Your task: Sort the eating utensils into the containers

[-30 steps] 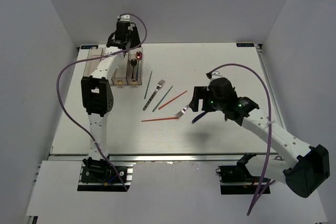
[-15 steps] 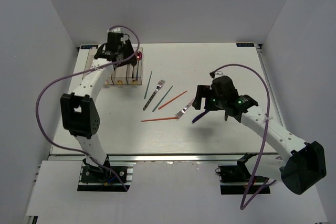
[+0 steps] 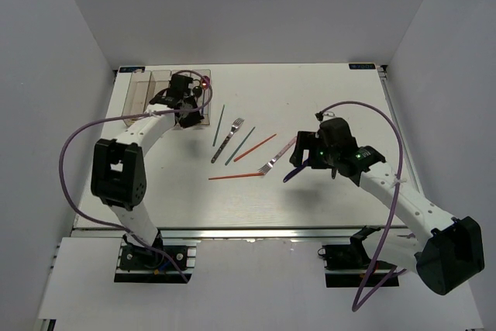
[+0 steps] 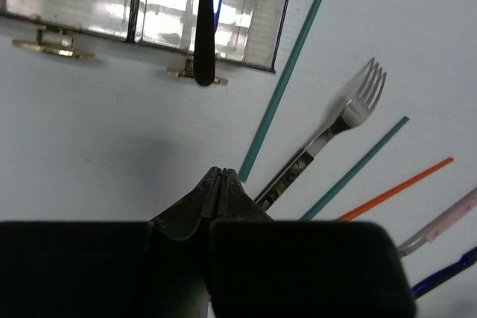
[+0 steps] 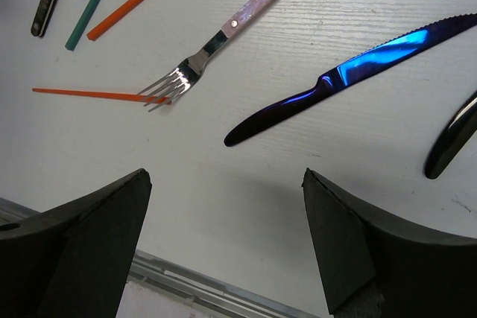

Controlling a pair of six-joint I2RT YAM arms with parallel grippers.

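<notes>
Beneath right tool [image 5: 226, 184], blue knife [image 5: 350, 72]

The containers [image 3: 143, 87] stand in a row at the far left corner of the worktop [image 3: 349, 114], and a spoon [image 4: 206, 27] sits in the rightmost one. To the right of them, toward the middle of the worktop, lie side by side a first chopstick [image 3: 219, 125], then a left fork [image 3: 229, 139], a second chopstick [image 3: 240, 146] and a third chopstick [image 3: 255, 147], all slanted. In front of these lies a crosswise chopstick [image 3: 235, 177], and the tines of a right fork [image 3: 277, 159] rest on its right end. A knife [image 5: 350, 72] lies just beside the right fork, on its right and nearer side.
</notes>
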